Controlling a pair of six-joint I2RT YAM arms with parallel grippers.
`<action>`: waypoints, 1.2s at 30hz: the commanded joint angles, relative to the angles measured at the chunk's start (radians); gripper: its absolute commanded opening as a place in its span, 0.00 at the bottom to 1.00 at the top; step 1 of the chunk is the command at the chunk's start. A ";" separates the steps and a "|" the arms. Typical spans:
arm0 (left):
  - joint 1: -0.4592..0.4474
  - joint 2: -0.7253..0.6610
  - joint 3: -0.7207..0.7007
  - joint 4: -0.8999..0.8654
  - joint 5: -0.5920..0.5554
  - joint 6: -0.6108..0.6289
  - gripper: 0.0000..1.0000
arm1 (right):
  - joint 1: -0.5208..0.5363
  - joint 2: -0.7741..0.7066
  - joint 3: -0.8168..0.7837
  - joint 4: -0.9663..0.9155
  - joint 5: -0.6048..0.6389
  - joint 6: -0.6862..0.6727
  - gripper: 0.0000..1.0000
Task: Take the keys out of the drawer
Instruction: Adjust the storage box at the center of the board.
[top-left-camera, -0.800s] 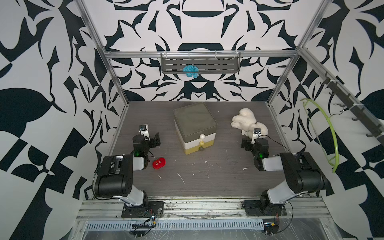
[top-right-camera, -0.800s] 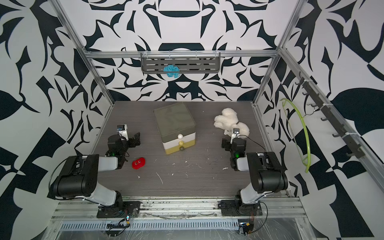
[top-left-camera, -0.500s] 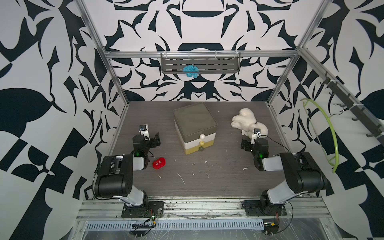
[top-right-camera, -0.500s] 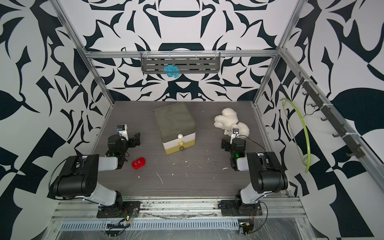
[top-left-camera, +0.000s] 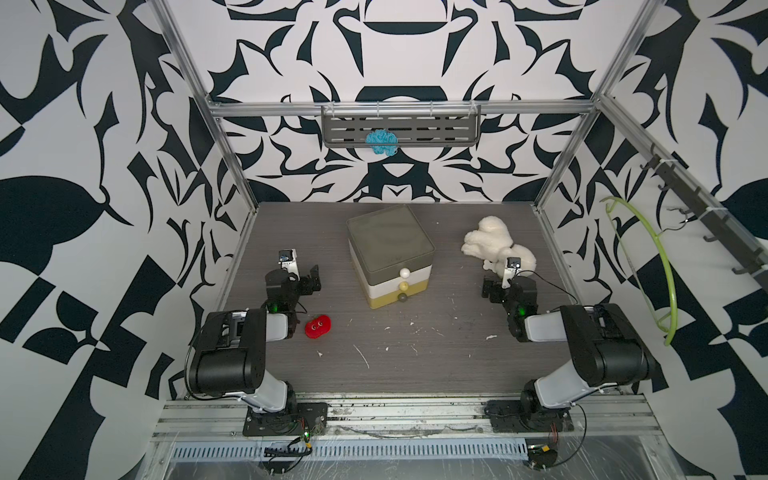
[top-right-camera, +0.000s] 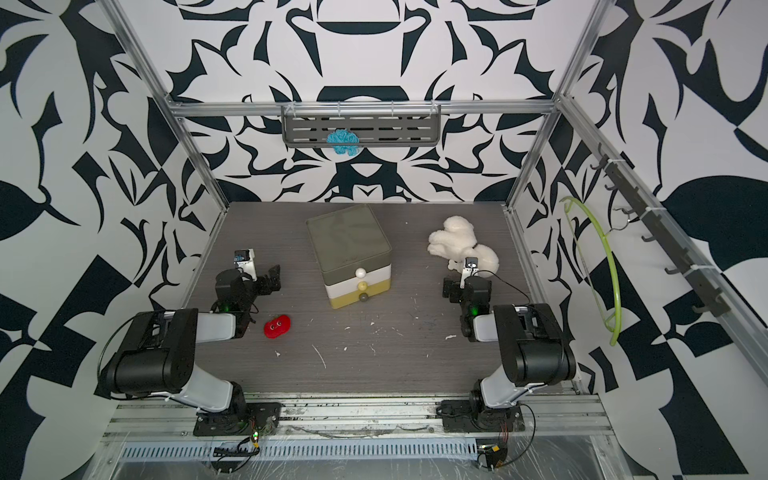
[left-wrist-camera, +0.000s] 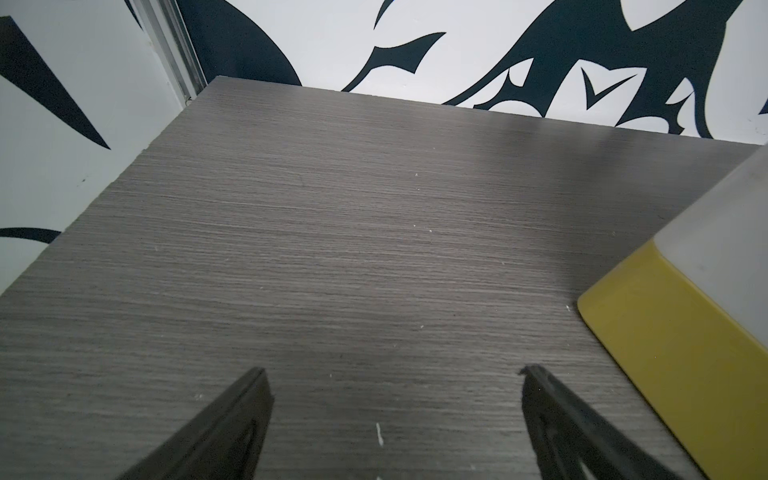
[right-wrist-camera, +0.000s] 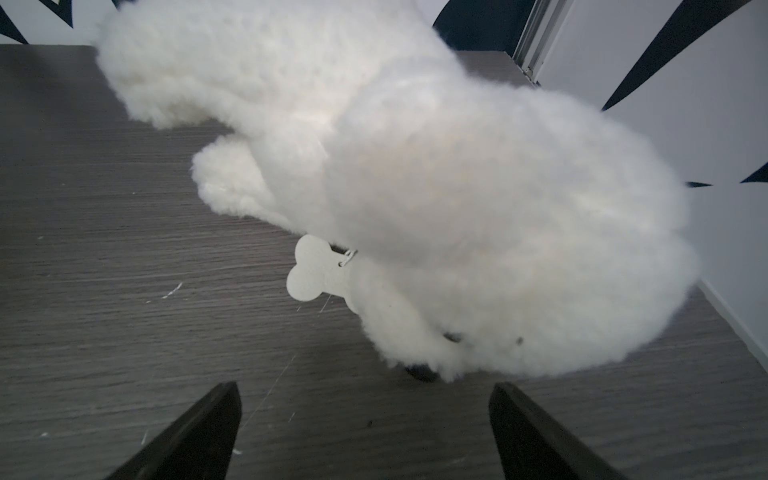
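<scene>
A small drawer unit (top-left-camera: 390, 245) (top-right-camera: 349, 241) stands at the middle of the table, with a grey-green top. It has three stacked drawers, each with a round knob (top-left-camera: 404, 273), and all are pushed in. The keys are hidden. My left gripper (top-left-camera: 309, 279) (top-right-camera: 271, 279) hovers low to the left of the unit, open and empty. In the left wrist view the left gripper (left-wrist-camera: 392, 370) frames bare table, with the unit's yellow corner (left-wrist-camera: 665, 332) at the side. My right gripper (top-left-camera: 490, 289) (top-right-camera: 451, 289) (right-wrist-camera: 365, 388) is open and empty, to the right of the unit.
A white plush dog (top-left-camera: 494, 245) (right-wrist-camera: 415, 166) with a bone tag (right-wrist-camera: 320, 274) lies just beyond the right gripper. A red round-eyed toy (top-left-camera: 318, 327) sits near the left arm. A green hanger (top-left-camera: 660, 266) hangs on the right wall. A blue knitted thing (top-left-camera: 381, 142) sits on the back shelf.
</scene>
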 joint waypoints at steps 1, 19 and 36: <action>-0.001 0.003 -0.011 0.000 0.012 0.014 0.99 | 0.003 -0.018 0.021 0.017 -0.003 -0.012 0.99; 0.003 -0.056 -0.023 -0.025 -0.082 -0.029 0.99 | 0.003 -0.093 0.056 -0.102 0.033 0.006 0.99; -0.032 -0.327 0.205 -0.689 -0.120 -0.364 0.99 | 0.003 -0.359 0.515 -1.160 -0.043 0.460 0.99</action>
